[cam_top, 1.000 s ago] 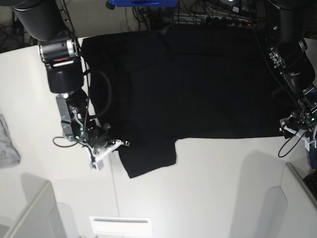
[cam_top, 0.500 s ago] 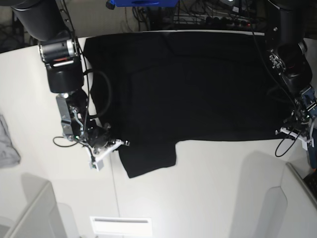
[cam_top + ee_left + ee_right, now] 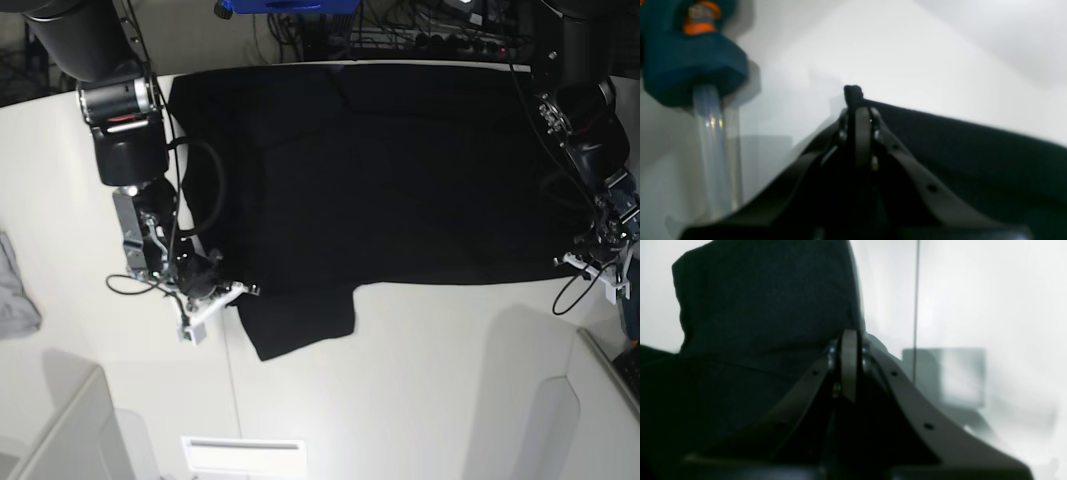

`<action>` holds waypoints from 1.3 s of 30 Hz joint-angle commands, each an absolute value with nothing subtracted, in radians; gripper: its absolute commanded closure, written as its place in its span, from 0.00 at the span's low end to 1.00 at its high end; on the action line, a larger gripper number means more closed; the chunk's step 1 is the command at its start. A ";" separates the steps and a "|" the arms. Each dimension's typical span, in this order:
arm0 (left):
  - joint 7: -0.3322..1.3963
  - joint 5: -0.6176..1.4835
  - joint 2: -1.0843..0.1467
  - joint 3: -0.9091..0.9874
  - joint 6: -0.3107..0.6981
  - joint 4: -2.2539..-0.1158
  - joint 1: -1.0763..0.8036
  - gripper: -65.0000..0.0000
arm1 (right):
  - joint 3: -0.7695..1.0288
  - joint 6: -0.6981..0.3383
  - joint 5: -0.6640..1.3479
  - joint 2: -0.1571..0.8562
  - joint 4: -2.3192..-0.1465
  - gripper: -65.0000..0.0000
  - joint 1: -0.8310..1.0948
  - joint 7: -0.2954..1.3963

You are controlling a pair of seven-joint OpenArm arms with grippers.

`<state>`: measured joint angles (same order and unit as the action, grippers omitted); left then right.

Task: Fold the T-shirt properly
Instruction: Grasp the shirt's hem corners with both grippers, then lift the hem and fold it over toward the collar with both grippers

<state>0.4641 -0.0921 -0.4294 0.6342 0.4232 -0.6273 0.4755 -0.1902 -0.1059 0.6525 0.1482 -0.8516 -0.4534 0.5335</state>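
Base view shows the T-shirt (image 3: 400, 170) spread flat across the far half of the desk (image 3: 420, 380), its long axis running between the left and right edges. One short sleeve (image 3: 300, 320) juts toward the near edge at the shirt's near left part. Only plain black cloth shows; folds and seams are hard to read in the dark fabric, but the far edge of the shirt shows against a thin pale strip of desk.

Right tool (image 3: 235, 290) sits at the shirt's near left edge, beside the sleeve. In the right wrist view its fingers (image 3: 849, 363) are pressed together, but the cloth lies just behind them and whether any is pinched between them cannot be told. Left tool (image 3: 590, 262) is at the shirt's near right corner, close to the right edge of the desk. In the left wrist view its fingers (image 3: 863, 133) are closed with a small tuft of black cloth (image 3: 853, 93) sticking out above the tips. That view is blurred, and a blue block on a clear tube (image 3: 711, 133) stands at its left.

A grey cloth (image 3: 15, 290) is cut off at the left edge of the desk.

Compared with a second ago, the left tool has shifted slightly toward the shirt's corner; the right tool looks unchanged, and the shirt has shifted slightly toward the near edge.
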 commanded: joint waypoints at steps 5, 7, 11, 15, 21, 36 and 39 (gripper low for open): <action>0.541 -0.099 -0.407 0.636 0.435 -0.791 0.460 1.00 | -0.183 -0.108 0.653 0.180 -0.869 1.00 -0.484 0.498; 0.562 -0.099 -0.398 0.636 0.435 -0.835 0.450 1.00 | -0.183 -0.108 0.653 0.180 -0.869 1.00 -0.483 0.498; 0.604 -0.099 -0.377 0.636 0.435 -0.918 0.440 1.00 | -0.183 -0.108 0.653 0.182 -0.871 1.00 -0.472 0.495; 0.633 -0.099 -0.367 0.636 0.435 -0.967 0.440 1.00 | -0.183 -0.108 0.654 0.182 -0.914 1.00 -0.453 0.495; 0.680 -0.051 -0.364 0.636 0.464 -1.090 0.389 1.00 | -0.182 -0.107 0.654 0.219 -1.018 1.00 -0.418 0.495; 0.739 -0.005 -0.361 0.642 0.467 -1.359 0.223 1.00 | -0.030 -0.105 0.656 0.252 -1.182 1.00 -0.289 0.509; 0.740 0.044 -0.366 0.645 0.467 -1.374 0.193 1.00 | -0.030 -0.105 0.656 0.254 -1.228 1.00 -0.249 0.516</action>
